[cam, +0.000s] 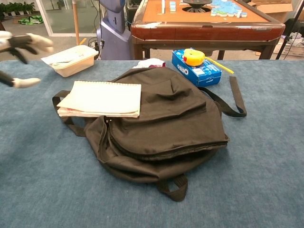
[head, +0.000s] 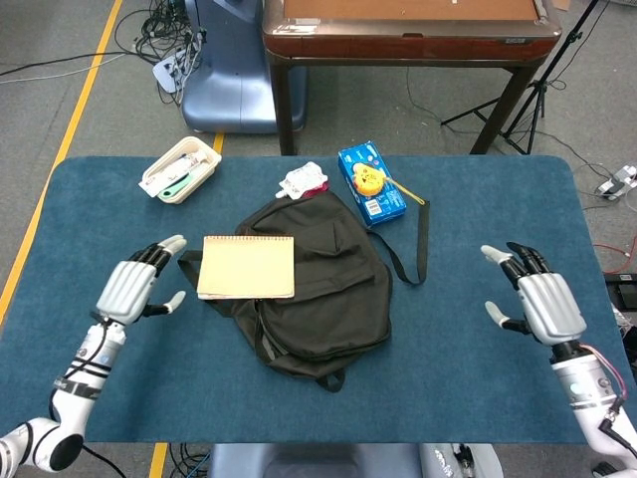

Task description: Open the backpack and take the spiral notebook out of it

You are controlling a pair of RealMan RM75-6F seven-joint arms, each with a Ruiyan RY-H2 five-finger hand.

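The black backpack (head: 323, 279) (cam: 166, 123) lies flat in the middle of the blue table. A tan spiral notebook (head: 247, 267) (cam: 102, 98) rests flat on the backpack's left edge, over a shoulder strap, with nothing holding it. My left hand (head: 134, 289) (cam: 21, 45) hovers to the left of the notebook, apart from it, fingers spread and empty. At the table's right side my right hand (head: 537, 299) is raised with its fingers apart and nothing in it; the chest view does not show it.
A white tray (head: 180, 169) (cam: 71, 59) with small items sits at the back left. A blue snack box (head: 370, 184) (cam: 197, 66) with a yellow tape measure on it lies behind the backpack, beside a small white packet (head: 302, 181). A brown table (head: 408, 30) stands beyond.
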